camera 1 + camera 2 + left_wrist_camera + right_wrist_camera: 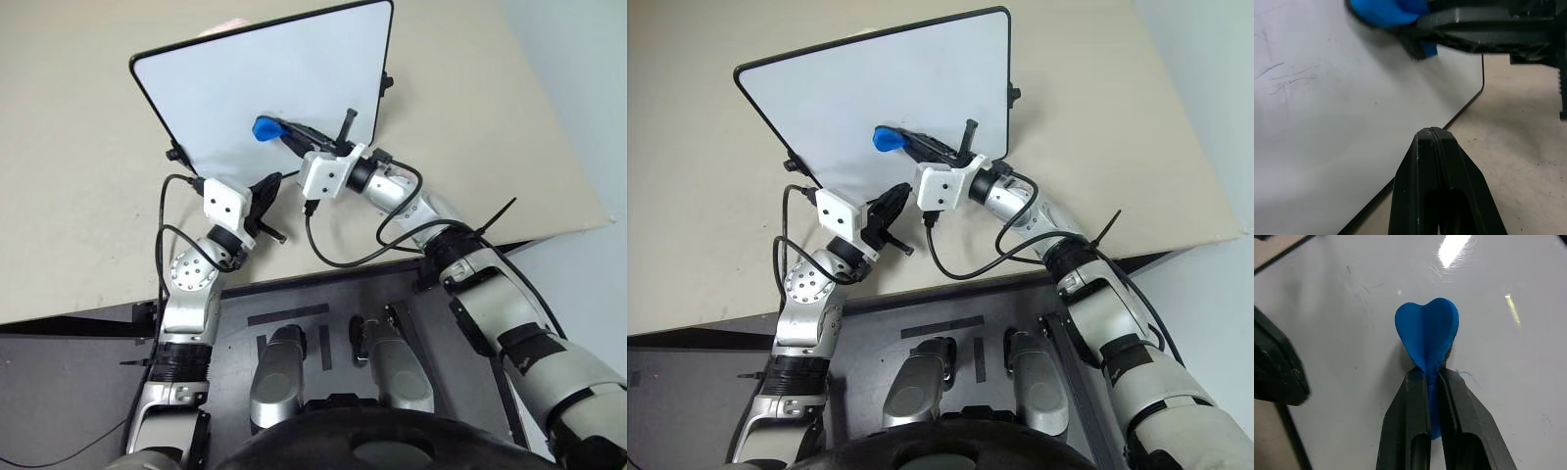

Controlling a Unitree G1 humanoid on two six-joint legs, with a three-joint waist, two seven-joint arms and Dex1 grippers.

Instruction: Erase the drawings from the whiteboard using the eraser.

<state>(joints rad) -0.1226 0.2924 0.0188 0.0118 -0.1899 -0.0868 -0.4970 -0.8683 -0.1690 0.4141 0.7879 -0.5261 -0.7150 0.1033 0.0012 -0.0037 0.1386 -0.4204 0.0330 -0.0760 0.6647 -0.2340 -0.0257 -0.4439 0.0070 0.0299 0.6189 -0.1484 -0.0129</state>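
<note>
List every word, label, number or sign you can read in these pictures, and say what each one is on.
None: no readable text.
The whiteboard carries no writing, only faint grey smudges.
The eraser, pinched in the right gripper, is plain blue with no brand.
The left gripper, shut beside the board's edge, carries no label.
The beige table bears no marks or signs.

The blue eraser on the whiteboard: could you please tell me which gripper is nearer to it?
Right. The right gripper is shut on the eraser, holding it over the whiteboard. The left gripper is shut, apart from the eraser, near the board's lower edge.
</note>
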